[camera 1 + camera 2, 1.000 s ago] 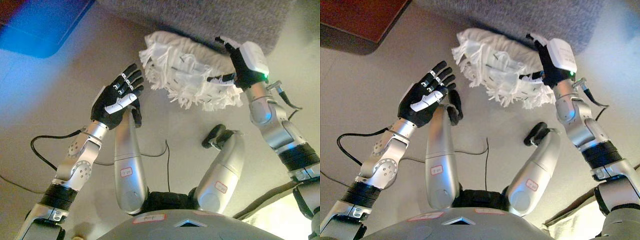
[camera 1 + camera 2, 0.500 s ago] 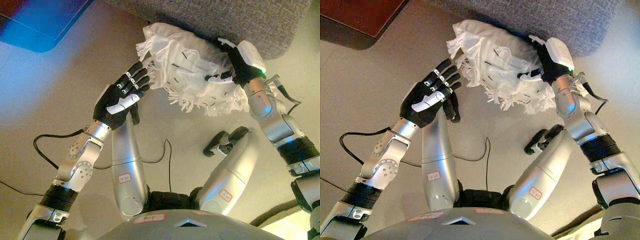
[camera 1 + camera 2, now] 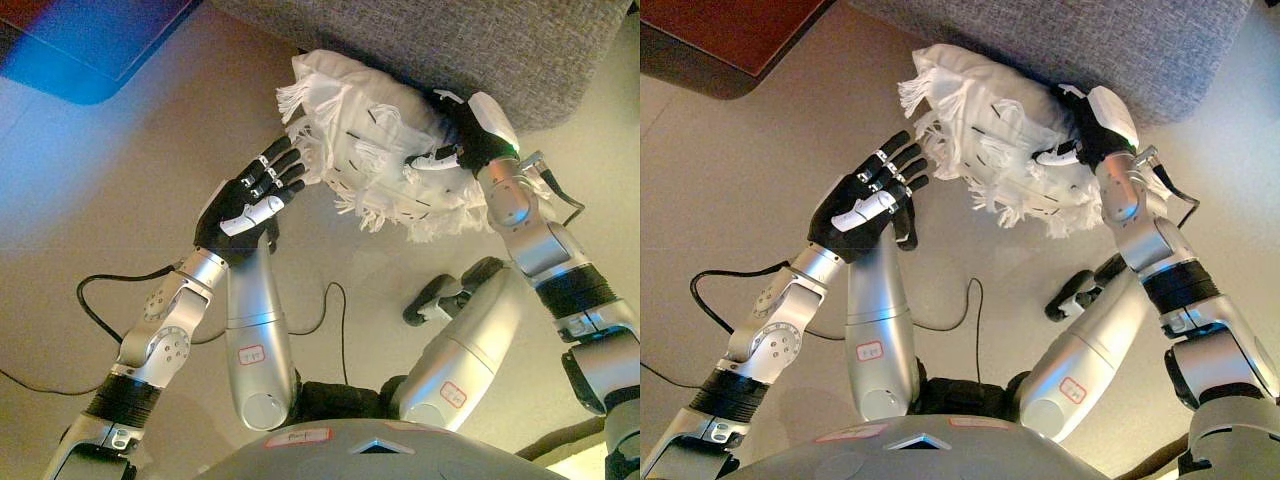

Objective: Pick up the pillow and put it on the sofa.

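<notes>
A white fringed pillow (image 3: 375, 140) lies on the floor against the front of the grey sofa (image 3: 480, 40). My right hand (image 3: 462, 148) is on the pillow's right end, thumb and fingers spread against the fabric. My left hand (image 3: 250, 200) is open with fingers spread, its fingertips at the pillow's left fringe. The same scene shows in the right eye view, with the pillow (image 3: 990, 135), right hand (image 3: 1085, 135) and left hand (image 3: 870, 200).
A dark red-brown piece of furniture (image 3: 720, 40) stands at the upper left. Beige floor (image 3: 110, 190) stretches to the left of the pillow.
My left hand has moved right, up to the pillow's left fringe. The pillow has shifted slightly under my right hand. The camera has shifted a little.
</notes>
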Available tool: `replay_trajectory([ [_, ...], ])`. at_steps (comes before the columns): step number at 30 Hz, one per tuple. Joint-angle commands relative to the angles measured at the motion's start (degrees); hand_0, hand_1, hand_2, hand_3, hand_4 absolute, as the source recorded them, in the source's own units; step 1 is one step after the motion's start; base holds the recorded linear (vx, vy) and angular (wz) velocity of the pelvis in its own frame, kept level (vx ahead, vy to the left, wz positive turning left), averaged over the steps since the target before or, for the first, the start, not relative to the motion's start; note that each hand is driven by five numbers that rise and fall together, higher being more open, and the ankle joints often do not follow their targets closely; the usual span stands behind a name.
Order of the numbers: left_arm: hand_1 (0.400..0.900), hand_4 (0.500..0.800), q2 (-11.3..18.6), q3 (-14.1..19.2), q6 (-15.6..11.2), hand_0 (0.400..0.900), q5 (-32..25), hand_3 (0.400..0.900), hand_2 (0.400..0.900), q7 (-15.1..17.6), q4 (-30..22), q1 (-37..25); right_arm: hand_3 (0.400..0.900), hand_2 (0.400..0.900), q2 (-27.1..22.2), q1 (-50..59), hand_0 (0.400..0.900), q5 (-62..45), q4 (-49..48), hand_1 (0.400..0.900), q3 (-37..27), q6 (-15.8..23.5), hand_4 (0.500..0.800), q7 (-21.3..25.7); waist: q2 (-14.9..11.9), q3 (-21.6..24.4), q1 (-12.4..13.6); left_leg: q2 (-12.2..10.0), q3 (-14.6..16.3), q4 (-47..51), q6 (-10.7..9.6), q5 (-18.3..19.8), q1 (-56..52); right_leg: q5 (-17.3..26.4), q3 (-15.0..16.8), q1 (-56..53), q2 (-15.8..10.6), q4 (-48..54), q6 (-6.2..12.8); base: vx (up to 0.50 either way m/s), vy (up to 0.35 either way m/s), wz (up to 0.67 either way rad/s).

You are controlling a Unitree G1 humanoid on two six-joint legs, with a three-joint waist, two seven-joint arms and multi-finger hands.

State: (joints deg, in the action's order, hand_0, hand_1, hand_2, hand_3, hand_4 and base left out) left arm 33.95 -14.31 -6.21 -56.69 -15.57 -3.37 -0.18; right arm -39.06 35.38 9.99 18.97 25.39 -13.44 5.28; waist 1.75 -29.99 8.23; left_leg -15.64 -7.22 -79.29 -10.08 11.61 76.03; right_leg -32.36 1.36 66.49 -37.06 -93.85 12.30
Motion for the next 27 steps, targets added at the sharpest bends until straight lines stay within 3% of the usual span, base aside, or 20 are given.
replay_trajectory([
  [1, 0.9, 0.8, -1.6, -1.6, -2.0, 0.9, -1.5, 0.9, 0.9, -2.0, -5.4, -2.5, 0.9, 0.9, 1.5, 6.8, 0.9, 2.0, 5.4, 0.9, 0.1, -3.2, 0.8, -0.1, 2.1, 0.2, 2.7, -2.5, -2.5, -8.1, 0.7, 11.8, -3.2, 9.6, 1.0, 8.1, 1.3, 2.1, -4.06, 0.04, -0.025, 0.06],
  [3, 0.9, 0.8, -1.7, -1.8, -1.6, 0.9, -1.6, 0.9, 0.9, -1.9, -5.4, -2.6, 0.9, 0.9, 2.6, 7.6, 0.9, 0.9, 6.4, 0.9, 0.4, -5.4, 0.8, -1.1, 2.2, 0.2, 3.1, -2.4, -2.7, -8.4, 0.8, 11.9, -3.3, 9.5, 0.9, 7.8, 1.1, 1.8, -4.1, 0.05, -0.025, 0.06],
  [4, 0.9, 0.8, -2.0, -2.2, -1.2, 0.9, -1.2, 0.9, 0.9, -1.8, -5.4, -2.8, 0.4, 0.4, 3.6, 8.8, 0.4, 0.4, 7.8, 0.4, 0.9, -6.8, 0.5, -2.6, 2.3, 0.2, 3.4, -2.3, -2.7, -8.5, 0.8, 11.9, -3.5, 9.5, 0.8, 7.4, 0.9, 1.8, -4.16, 0.05, -0.017, 0.05],
  [10, 0.9, 0.8, -2.6, -3.3, -0.6, 0.9, -0.3, 0.9, 0.9, -1.3, -5.4, -2.6, 0.4, 0.4, 6.0, 10.1, 0.4, -1.8, 8.4, 0.4, 1.9, -9.6, 0.5, -4.1, 2.5, 0.2, 4.2, -2.1, -2.7, -8.3, 0.8, 11.7, -4.5, 9.8, 0.4, 6.0, 0.7, 2.2, -4.26, 0.05, -0.013, 0.03],
  [19, 0.9, 0.8, -3.1, -3.9, -0.2, 0.9, 0.4, 0.9, 0.9, 0.5, -5.7, -1.6, 0.4, 0.4, 7.7, 8.2, 0.4, -4.5, 6.9, 0.4, 1.6, -9.9, 0.5, -3.8, 2.5, 0.2, 4.3, -2.5, -2.9, -7.8, 1.3, 10.7, -5.6, 10.4, 0.0, 4.2, 0.4, 2.9, -4.63, 0.03, -0.01, -0.01],
  [27, 0.9, 0.8, -3.3, -4.1, -1.5, 0.9, -1.1, 0.9, 0.9, 4.0, -4.5, -3.0, 0.4, 0.4, 8.3, 9.1, 0.4, -8.2, 6.2, 0.4, 0.6, -4.9, 0.5, 0.4, 2.2, 0.2, 4.5, -3.3, -0.1, 4.2, 2.4, 5.1, -9.6, 15.5, -5.0, -0.5, 1.1, 14.9, -4.38, -0.03, -0.053, 0.01],
])
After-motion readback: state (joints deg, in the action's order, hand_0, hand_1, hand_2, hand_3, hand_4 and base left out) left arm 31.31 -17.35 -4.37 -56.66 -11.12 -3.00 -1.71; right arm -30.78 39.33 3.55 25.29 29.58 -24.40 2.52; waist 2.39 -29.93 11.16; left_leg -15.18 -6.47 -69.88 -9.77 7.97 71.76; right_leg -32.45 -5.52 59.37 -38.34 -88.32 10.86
